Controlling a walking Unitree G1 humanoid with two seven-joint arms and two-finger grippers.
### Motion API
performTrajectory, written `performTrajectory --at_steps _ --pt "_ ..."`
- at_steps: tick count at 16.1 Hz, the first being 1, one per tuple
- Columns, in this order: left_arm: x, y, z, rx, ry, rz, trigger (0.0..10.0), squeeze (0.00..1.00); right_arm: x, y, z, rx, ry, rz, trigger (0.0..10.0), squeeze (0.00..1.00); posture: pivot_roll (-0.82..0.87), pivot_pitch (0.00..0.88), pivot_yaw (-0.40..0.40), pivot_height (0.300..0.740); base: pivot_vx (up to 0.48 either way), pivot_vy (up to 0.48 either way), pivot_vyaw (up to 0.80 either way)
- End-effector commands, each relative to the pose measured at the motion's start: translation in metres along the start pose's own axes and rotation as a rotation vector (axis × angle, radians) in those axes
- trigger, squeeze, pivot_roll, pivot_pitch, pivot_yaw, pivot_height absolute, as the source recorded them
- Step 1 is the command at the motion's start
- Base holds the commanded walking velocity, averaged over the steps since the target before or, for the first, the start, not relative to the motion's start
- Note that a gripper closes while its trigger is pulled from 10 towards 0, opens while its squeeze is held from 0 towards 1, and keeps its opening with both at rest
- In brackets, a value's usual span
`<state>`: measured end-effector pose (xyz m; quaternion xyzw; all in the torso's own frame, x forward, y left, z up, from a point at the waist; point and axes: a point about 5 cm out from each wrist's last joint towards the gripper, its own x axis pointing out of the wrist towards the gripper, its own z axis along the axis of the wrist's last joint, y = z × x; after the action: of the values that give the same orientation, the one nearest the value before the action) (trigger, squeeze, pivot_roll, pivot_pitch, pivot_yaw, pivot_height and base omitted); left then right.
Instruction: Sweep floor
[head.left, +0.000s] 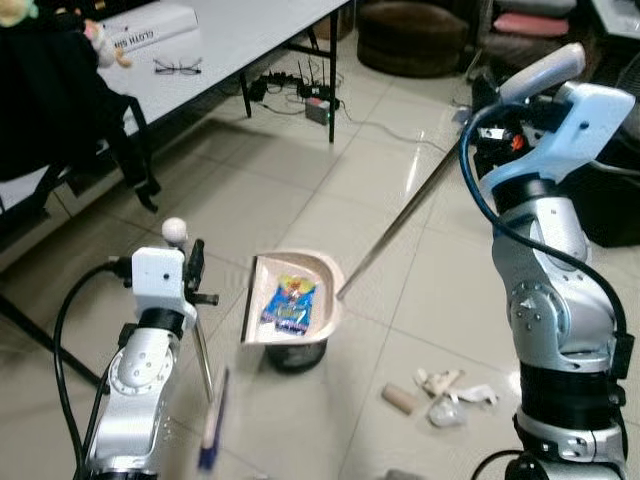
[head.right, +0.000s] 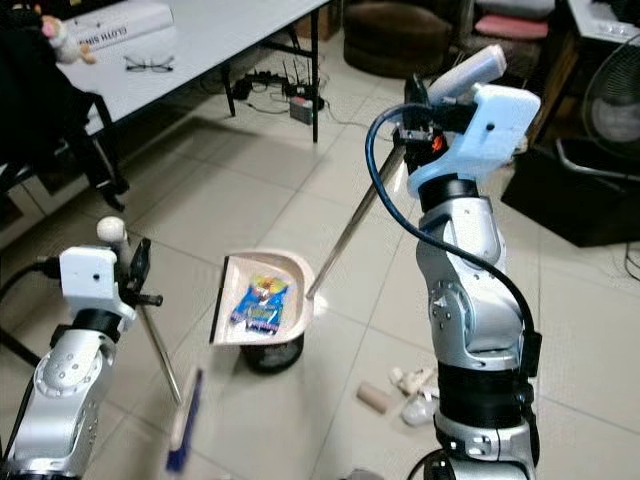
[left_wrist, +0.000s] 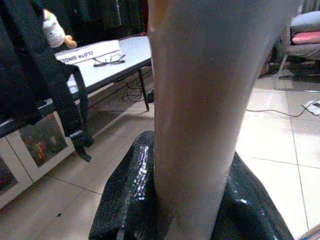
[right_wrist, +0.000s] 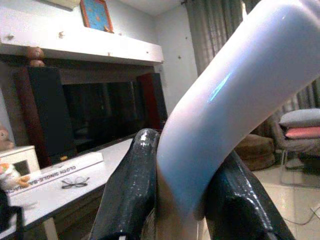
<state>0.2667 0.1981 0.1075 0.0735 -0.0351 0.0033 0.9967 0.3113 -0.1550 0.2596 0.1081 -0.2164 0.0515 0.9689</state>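
Near field, robot's left: left pincer (head.left: 195, 268) is clamped on the broom handle (head.left: 203, 355), a thin metal rod that runs down and slightly forward to the broom head (head.left: 211, 420) with its blue bristles, low near the floor (head.left: 300, 190). In the left wrist view the pale handle stands squarely between the black fingers (left_wrist: 125, 200). Left forearm is roughly upright, wrist on top.

Near field, robot's right: loose debris on the floor beside the right arm's base. A short cardboard tube (head.left: 398, 398) and crumpled white paper scraps (head.left: 450, 390) lie just beside each other, well apart from the broom head, to its right.

Mid field: dustpan (head.left: 292, 298), cream, held lifted and tilted over a small dark bin (head.left: 296, 353); a blue wrapper (head.left: 290, 303) lies in the pan. Its long pole (head.left: 400, 225) rises diagonally up and to the right, back toward the robot.

Near field, robot's right: right pincer (head.right: 420, 125) is shut on the pole's pale curved grip (right_wrist: 225, 105), arm raised high, elbow bent, wrist at about head level.

Judgement: key relation is pan over bin, so tipping to empty looks like the step in hand. The remaining debris lies nearer the right arm, but the broom is on the left, so sweeping it calls for the broom to cross rightward.

Background: white counter (head.left: 240, 30) with glasses (head.left: 178, 67).
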Motion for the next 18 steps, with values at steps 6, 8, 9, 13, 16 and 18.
performTrajectory --at_steps 6,8,9,13,16,18 --pt "0.004 -0.004 0.011 0.008 -0.040 -0.044 10.0 0.00 -0.003 -0.013 0.008 0.031 -0.063 -0.089 10.0 0.00 0.00 0.046 0.051 0.740 0.348 0.000 0.00" --pt "0.005 -0.007 0.011 0.004 -0.034 -0.061 10.0 0.00 -0.004 -0.015 0.009 0.023 -0.068 -0.096 10.0 0.00 0.00 0.047 0.057 0.740 0.330 0.000 0.00" --pt "0.005 -0.009 0.010 0.002 -0.031 -0.073 10.0 0.00 -0.004 -0.015 0.010 0.020 -0.073 -0.096 10.0 0.00 0.00 0.046 0.064 0.740 0.322 0.000 0.00" --pt "0.006 -0.011 0.007 -0.013 -0.021 -0.092 10.0 0.00 -0.003 -0.011 0.009 -0.001 -0.080 -0.070 10.0 0.00 -0.01 0.038 0.063 0.740 0.076 0.000 0.00" --pt "0.005 -0.012 0.007 -0.014 -0.017 -0.090 10.0 0.00 -0.004 -0.013 0.008 -0.017 -0.088 -0.084 10.0 0.00 -0.01 0.034 0.061 0.740 0.000 0.000 0.00" --pt "0.005 -0.013 0.006 -0.016 -0.018 -0.092 10.0 0.00 -0.004 -0.013 0.008 -0.030 -0.101 -0.091 10.0 0.00 -0.01 0.034 0.060 0.740 0.000 0.000 0.00"
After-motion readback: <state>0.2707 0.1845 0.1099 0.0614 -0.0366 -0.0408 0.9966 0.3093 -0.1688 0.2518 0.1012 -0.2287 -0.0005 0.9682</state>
